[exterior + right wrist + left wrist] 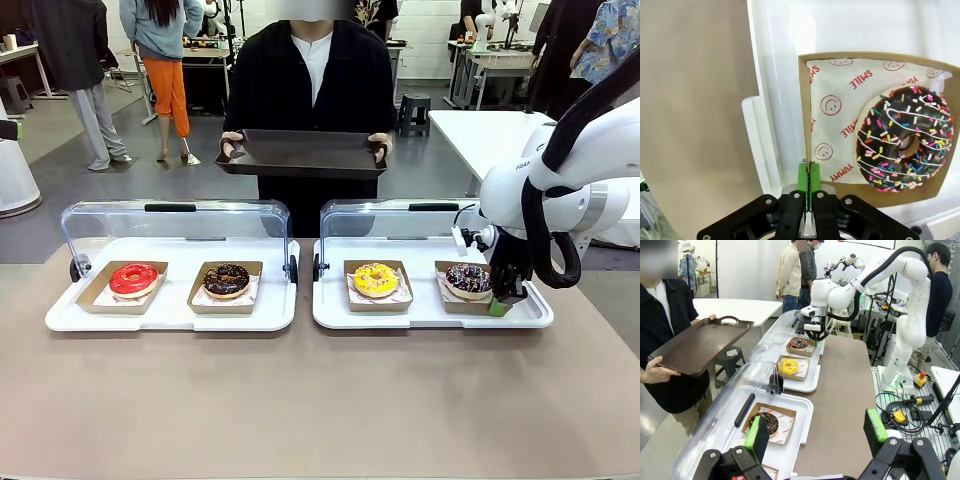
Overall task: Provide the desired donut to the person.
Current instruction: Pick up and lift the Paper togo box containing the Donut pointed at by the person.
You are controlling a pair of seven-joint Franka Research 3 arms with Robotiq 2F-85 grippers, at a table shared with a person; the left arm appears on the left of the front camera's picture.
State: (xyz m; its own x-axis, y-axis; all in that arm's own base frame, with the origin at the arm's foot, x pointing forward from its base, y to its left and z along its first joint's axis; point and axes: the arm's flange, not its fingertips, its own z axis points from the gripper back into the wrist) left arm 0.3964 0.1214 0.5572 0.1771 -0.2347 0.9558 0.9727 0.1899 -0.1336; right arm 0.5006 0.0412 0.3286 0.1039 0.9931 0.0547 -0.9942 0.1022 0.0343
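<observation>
- My right jaws clench the edge of the cardboard tray (850, 190) holding the sprinkled donut (905, 140), in the right white tray (430, 318).
- My left jaws hang released.
- The person (310, 90) holds out a dark tray (300, 155).

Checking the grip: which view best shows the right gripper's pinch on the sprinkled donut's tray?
Right wrist view: close up, the right gripper is shut on the rim of the cardboard tray. The front view hides the contact behind the gripper; the left wrist view shows it tiny.
</observation>
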